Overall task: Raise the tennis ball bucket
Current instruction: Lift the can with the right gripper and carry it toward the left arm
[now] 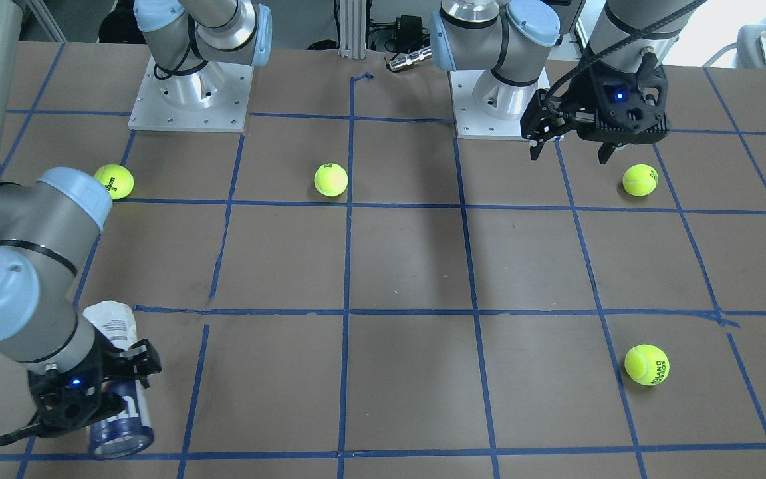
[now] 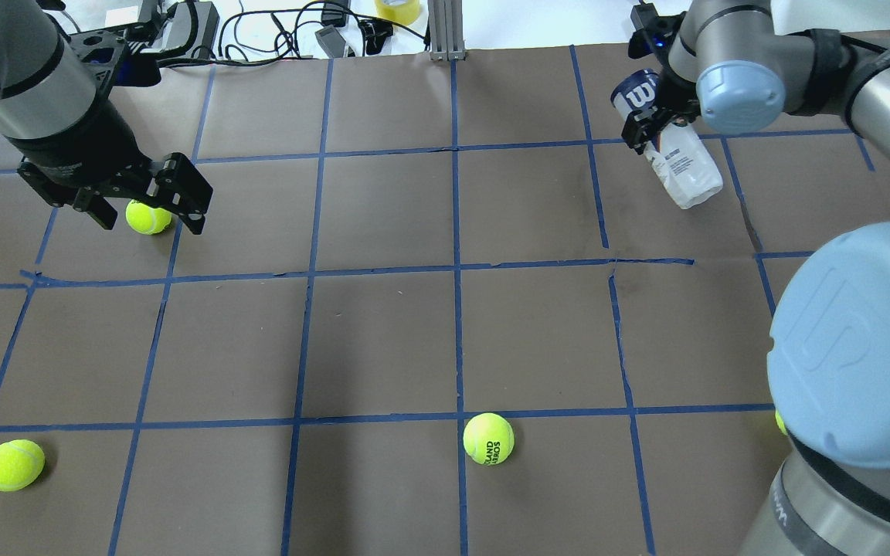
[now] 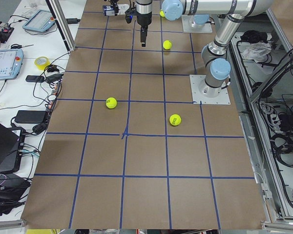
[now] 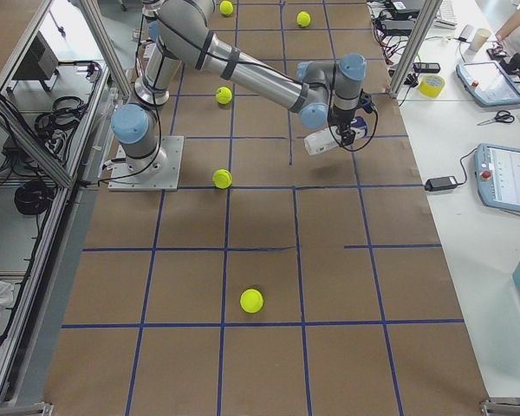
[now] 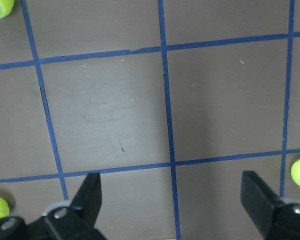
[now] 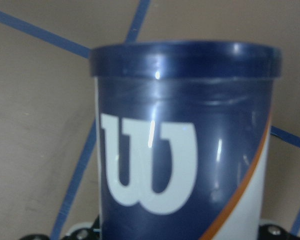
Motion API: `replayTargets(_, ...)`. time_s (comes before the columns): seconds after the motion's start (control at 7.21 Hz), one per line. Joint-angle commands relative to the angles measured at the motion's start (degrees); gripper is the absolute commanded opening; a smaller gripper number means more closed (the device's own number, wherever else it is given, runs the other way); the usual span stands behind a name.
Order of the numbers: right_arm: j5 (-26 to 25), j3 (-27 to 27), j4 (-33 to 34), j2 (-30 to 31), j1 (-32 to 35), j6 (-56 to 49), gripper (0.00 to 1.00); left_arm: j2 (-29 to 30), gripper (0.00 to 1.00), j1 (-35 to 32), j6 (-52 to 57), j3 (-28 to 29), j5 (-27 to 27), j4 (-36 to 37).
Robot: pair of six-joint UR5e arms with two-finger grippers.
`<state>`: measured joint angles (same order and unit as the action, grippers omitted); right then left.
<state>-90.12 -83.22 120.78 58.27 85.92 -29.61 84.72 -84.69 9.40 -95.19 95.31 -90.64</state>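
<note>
tennis ball bucket (image 2: 673, 147) at far right of table (image 2: 383, 340), tennis balls (image 2: 149, 217) far left, near left, near centre

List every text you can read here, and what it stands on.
"W": tennis ball bucket, navy end.
"OLAND ARROS", cut off: middle tennis ball.
"OLAND": far ball.
"3": ball by the right arm.
Bucket's white label print: too small.
Other marks: blurred.

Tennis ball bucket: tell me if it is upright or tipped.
Tipped: the tennis ball bucket is held sideways, near horizontal, by the right gripper at its navy end.
</note>
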Motion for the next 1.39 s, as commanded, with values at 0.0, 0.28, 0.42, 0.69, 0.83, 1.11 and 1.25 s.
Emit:
replayTargets(0.0,0.2,0.1,0.9,0.6,8.4,-0.5,0.67,0.5,1.00,2.1,0.9,0.0,2.0,1.1)
replayTargets(0.28,-0.6,0.0,3.6,0.4,14.7,-2.8,0.69,0.4,1.00,6.2,6.4,0.1,-3.9,0.8)
replayTargets(0.42,-0.8,0.0,4.2,0.2,16.6,-6.6,0.68,0.0,1.00,7.2,7.2,-0.2,-4.4,0.5)
replayTargets(0.69,-0.2,-0.1,5.8,-0.4,19.6,-16.3,0.68,-0.3,1.00,7.3,7.7,-0.2,-4.3,0.1)
replayTargets(0.83,-0.6,-0.1,11.5,-2.3,22.9,-17.7,0.69,0.1,1.00,7.2,9.2,-1.0,-4.3,1.1)
replayTargets(1.11,-0.8,-0.4,14.6,-5.3,27.9,-21.8,0.70,0.1,1.00,7.8,11.5,-1.8,-4.4,3.0)
replayTargets(1.25,-0.8,-0.4,14.6,-7.4,30.1,-22.9,0.70,0.0,1.00,7.8,11.2,-1.8,-4.4,3.1)
